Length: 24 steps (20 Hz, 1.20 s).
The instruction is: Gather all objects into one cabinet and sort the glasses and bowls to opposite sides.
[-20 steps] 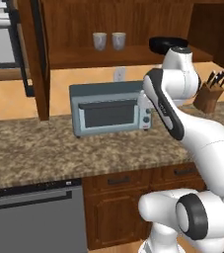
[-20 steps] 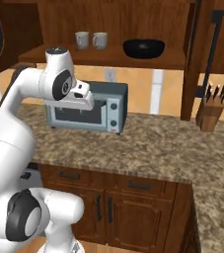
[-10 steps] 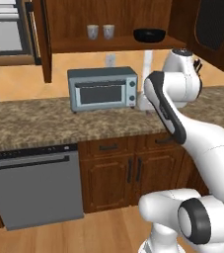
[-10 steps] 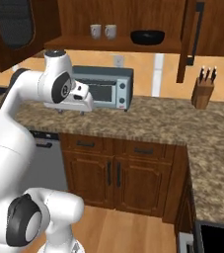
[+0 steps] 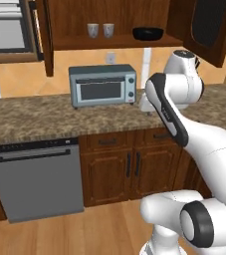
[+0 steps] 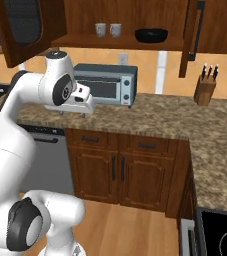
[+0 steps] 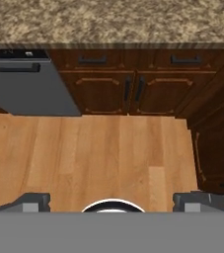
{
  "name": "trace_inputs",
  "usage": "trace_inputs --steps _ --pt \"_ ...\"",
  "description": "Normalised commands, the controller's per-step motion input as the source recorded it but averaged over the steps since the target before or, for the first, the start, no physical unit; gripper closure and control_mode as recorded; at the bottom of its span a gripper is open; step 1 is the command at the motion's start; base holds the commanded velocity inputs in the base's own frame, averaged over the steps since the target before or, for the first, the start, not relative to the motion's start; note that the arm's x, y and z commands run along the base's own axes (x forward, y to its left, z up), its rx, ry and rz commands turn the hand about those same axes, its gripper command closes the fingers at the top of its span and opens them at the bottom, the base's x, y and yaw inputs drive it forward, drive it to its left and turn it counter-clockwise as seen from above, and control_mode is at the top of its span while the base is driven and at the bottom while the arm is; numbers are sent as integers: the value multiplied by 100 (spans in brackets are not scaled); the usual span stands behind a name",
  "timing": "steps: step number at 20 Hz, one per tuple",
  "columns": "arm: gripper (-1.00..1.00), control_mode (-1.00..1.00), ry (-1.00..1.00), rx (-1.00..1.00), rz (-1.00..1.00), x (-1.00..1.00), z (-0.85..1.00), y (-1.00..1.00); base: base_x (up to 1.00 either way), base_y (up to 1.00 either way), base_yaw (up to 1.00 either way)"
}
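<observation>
At upper centre of the frame, two tumblers (image 5: 100,30) and a black bowl (image 5: 148,33) sit in the open cabinet (image 5: 114,20), while the fingers (image 7: 111,203) gape wide, empty.

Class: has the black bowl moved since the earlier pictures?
No. The black bowl sits just as far right of the two tumblers as before. Only the camera has pulled back.

We count: two tumblers (image 5: 93,30) (image 5: 108,30), one black bowl (image 5: 148,33), one toaster oven (image 5: 102,91), one knife block (image 6: 205,89), one dishwasher (image 5: 37,183).
</observation>
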Motion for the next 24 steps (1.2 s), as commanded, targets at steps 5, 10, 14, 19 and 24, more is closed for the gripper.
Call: trace_inputs --steps 5,10,14,19,24 --pt "-100 100 0 0 0 0 0 0 -28 0 11" --pt "-100 100 0 0 0 0 0 0 -45 0 54" --pt "-100 100 0 0 0 0 0 0 -44 0 77" --pt "-100 100 0 0 0 0 0 0 -27 0 88" --pt "-100 100 0 0 0 0 0 0 -13 0 82"
